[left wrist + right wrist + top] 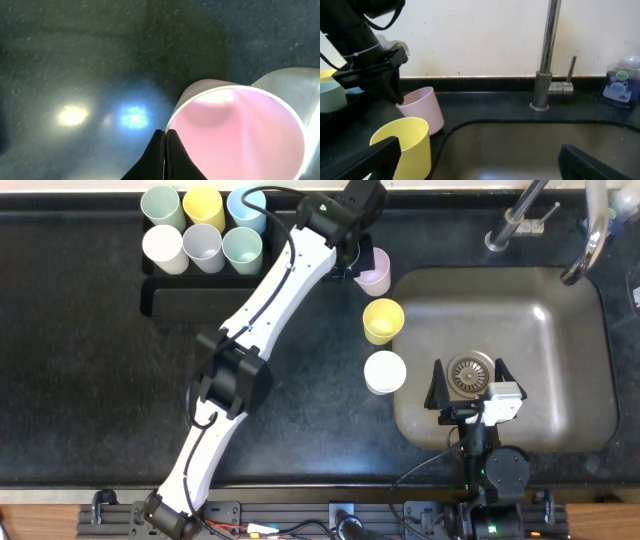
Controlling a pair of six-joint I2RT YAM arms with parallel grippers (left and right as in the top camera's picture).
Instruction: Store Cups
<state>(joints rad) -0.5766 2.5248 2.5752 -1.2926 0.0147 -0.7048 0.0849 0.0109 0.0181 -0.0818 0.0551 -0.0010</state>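
**While the left claw [165, 134] pinches the pink cup [376, 272] at its rim**

Although only a thin seam shows between the 2 fingers, the cup's wall appears to run between them, 1 finger outside and 1 just inside the mouth; the claw is judged closed on that wall. The pink cup is tilted in the claw's grip, mouth up, its long axis leaning, at the corner of the sink [560, 310]. It is a plain, smooth, tapered cup, wider at the mouth, with a pale pink interior.

The move turns on 1 relation. The tray [190, 298] lies to the left of the pink cup in the top view, across a stretch of bare surface. It carries 6 cups in 2 rows of 3. The left arm reaches diagonally over that stretch and is by far the nearer arm.

The right claw [470, 380] hangs over the sink basin near the drain, fingers spread wide, holding nothing. A yellow cup [383, 320] and a white cup [385, 371] stand along the sink's edge, between the pink cup and the right claw.
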